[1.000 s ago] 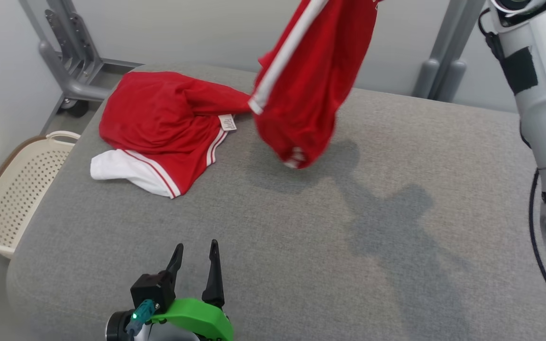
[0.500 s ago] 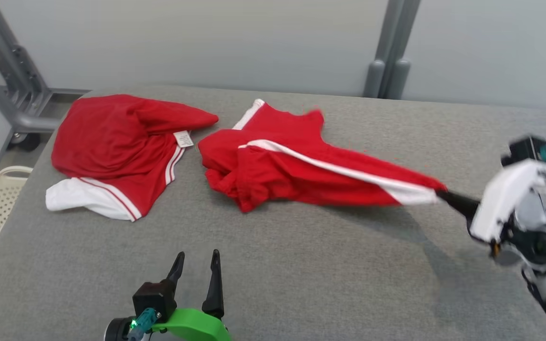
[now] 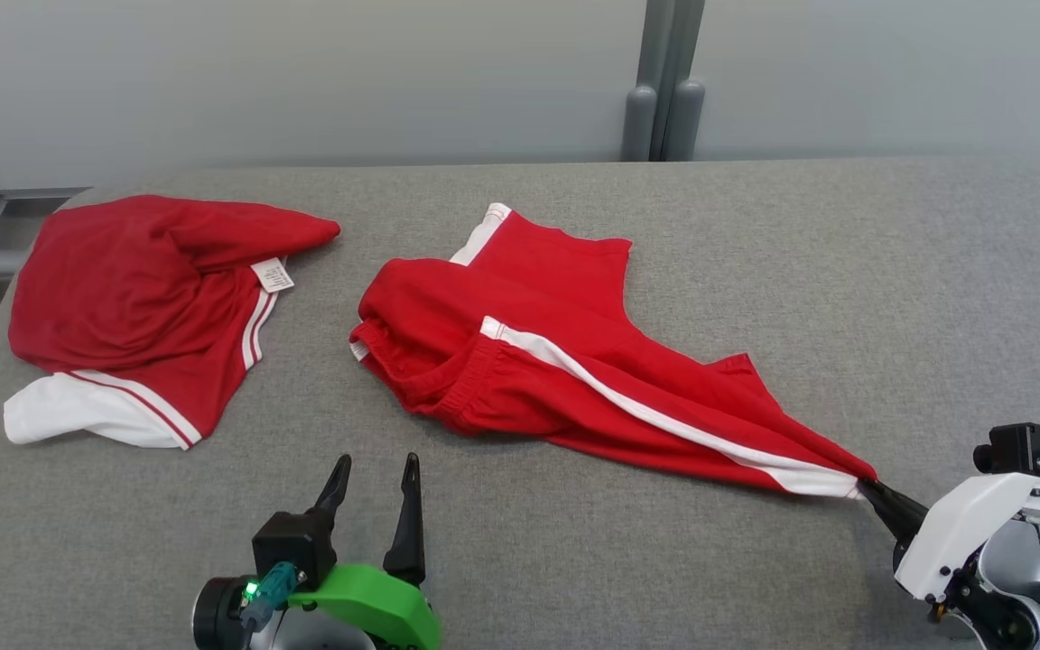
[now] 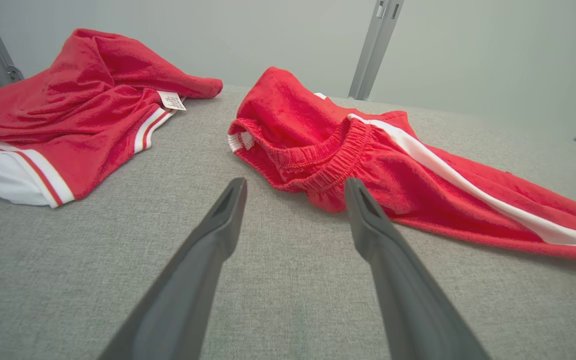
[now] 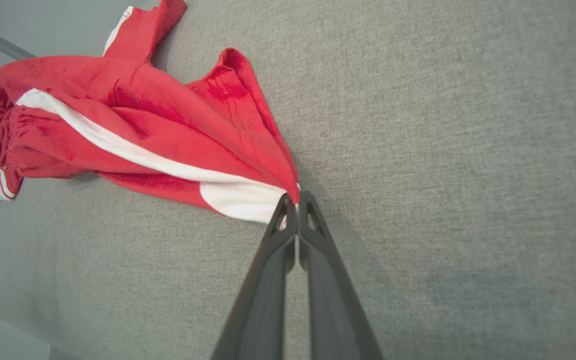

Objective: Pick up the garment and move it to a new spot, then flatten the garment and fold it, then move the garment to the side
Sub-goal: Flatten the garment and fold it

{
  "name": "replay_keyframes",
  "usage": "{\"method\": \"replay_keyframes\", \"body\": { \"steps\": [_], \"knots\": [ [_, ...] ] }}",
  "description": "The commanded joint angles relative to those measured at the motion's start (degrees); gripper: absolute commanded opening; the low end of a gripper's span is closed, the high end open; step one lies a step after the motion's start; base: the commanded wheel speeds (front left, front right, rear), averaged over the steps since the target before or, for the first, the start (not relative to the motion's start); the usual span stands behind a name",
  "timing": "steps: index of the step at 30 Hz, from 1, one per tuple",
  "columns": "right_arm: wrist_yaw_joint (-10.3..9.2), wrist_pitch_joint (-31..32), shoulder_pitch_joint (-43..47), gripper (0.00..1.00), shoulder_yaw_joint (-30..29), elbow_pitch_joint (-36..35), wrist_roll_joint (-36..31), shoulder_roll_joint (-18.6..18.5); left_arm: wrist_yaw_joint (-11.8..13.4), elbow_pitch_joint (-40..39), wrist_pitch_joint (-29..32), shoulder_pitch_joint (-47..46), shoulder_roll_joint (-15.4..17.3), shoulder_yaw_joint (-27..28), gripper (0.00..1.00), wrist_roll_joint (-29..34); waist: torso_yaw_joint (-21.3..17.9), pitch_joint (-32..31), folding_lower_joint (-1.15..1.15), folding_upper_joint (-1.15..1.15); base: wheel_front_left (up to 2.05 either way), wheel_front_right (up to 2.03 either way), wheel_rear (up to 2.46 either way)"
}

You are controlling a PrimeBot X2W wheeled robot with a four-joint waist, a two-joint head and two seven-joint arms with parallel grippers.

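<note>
The red shorts (image 3: 556, 361) lie mid-table (image 3: 845, 271), bunched at the waistband (image 4: 328, 165) and drawn out to a point. There the right gripper (image 3: 868, 492) has its fingers pinched fully together on 1 hem corner, while the left gripper (image 3: 374, 469) sits spread wide and empty just short of the waistband. They look like light, floppy jersey that'll slide and wrinkle rather than hold shape, so the elastic waistband or the 2 leg hems are probably the spots to grab for flattening. It's hard to tell how many layers are in that pinch, and the other leg is spread toward the back of the table, so its hem can be made out.
</note>
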Motion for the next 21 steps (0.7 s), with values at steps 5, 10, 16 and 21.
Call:
{"method": "replay_keyframes", "body": {
  "steps": [5,10,16,21],
  "knots": [
    [0.02,-7.11,-2.64,1.00,1.83,2.15,-1.50,-0.60,0.50,-1.59,0.39,-1.55,0.94,0.26,1.00,0.53,-1.43,2.12,0.00,0.00,0.00,0.00,0.00],
    [0.02,-12.59,-3.78,1.00,2.36,3.68,-3.53,-3.61,0.98,-3.14,0.77,-1.22,1.36,0.17,1.00,0.49,-1.50,2.65,0.00,0.00,0.00,0.00,0.00],
    [0.02,-19.86,-1.94,1.00,1.52,2.40,-8.13,-7.54,1.93,-6.19,1.03,-0.14,2.40,0.81,1.00,0.36,-1.53,2.65,0.00,0.00,0.00,0.00,0.00],
    [0.02,-28.76,0.87,1.00,-1.07,-1.03,-15.08,-6.68,2.76,-7.98,0.04,0.56,3.96,1.59,1.00,1.39,-2.44,2.25,0.00,0.00,0.00,0.00,0.00]
  ]
}}
